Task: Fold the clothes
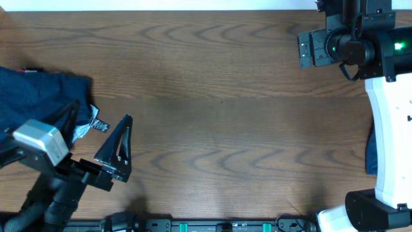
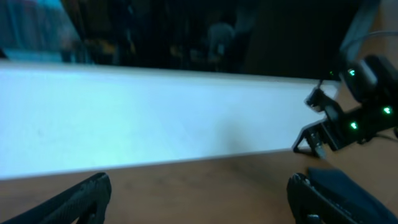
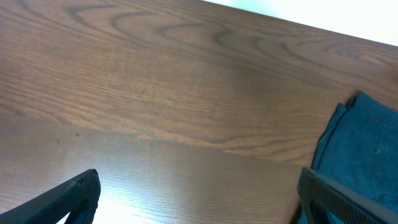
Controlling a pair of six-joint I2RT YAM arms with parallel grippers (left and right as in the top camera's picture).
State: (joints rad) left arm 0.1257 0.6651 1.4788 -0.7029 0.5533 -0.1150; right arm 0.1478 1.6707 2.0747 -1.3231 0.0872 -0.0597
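Observation:
The dark navy shorts [image 1: 38, 96] lie bunched at the far left of the table, with a small tag [image 1: 98, 124] at their right edge. My left gripper [image 1: 123, 125] is open and empty just right of the tag; its view [image 2: 199, 202] shows bare table and a white wall beyond the fingers. My right gripper [image 1: 308, 49] is open and empty at the far right back, above bare wood [image 3: 199, 199]. Another blue piece [image 1: 371, 151] lies at the right edge beside the right arm's base. It also shows in the right wrist view [image 3: 367, 143], next to the right finger.
The wooden table [image 1: 219, 109] spans the view. The right arm's white base [image 1: 389, 142] stands at the right edge. The left arm's body [image 1: 45, 161] sits at the front left. In the left wrist view the right arm [image 2: 348, 118] shows far off before a white wall.

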